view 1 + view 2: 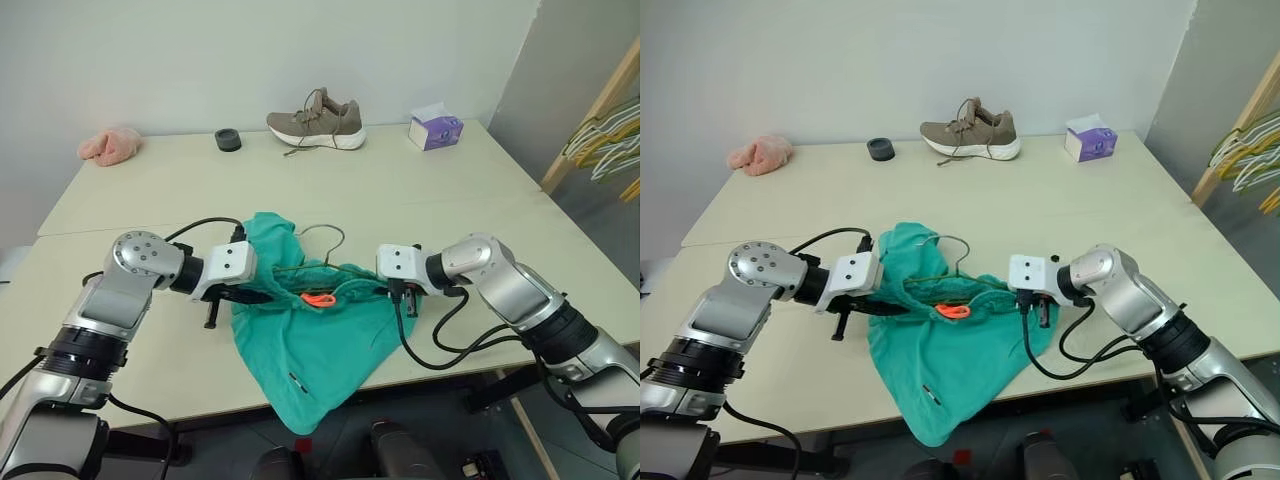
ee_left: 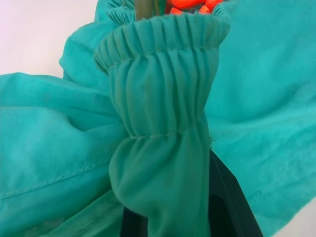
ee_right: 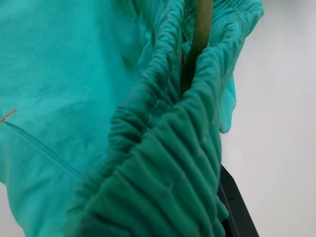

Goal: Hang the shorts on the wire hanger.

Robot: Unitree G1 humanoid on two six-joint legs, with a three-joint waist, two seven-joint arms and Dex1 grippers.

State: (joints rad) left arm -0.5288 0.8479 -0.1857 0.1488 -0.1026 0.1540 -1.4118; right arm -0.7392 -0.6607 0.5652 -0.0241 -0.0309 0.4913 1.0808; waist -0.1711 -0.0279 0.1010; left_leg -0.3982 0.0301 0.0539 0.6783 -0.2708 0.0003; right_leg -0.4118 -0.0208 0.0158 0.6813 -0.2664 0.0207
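Observation:
The teal-green shorts [image 1: 310, 350] lie bunched at the table's front edge, with one leg hanging over it. An orange drawstring [image 1: 320, 298] shows at the gathered waistband. The olive wire hanger [image 3: 200, 34] runs inside the waistband, and its curved hook [image 1: 341, 236] sticks out behind the shorts. My left gripper [image 1: 262, 297] is shut on the waistband's left side, the gathered elastic pinched between its black fingers [image 2: 232, 197]. My right gripper [image 1: 378, 290] is shut on the waistband's right side, beside the wire. Fabric hides most of the hanger frame.
Along the table's back stand a tan sneaker [image 1: 315, 122], a black roll [image 1: 228, 139], a pink cloth [image 1: 110, 146] and a purple tissue box [image 1: 435, 130]. Several hangers [image 1: 605, 140] hang on a wooden rack off the table's right side.

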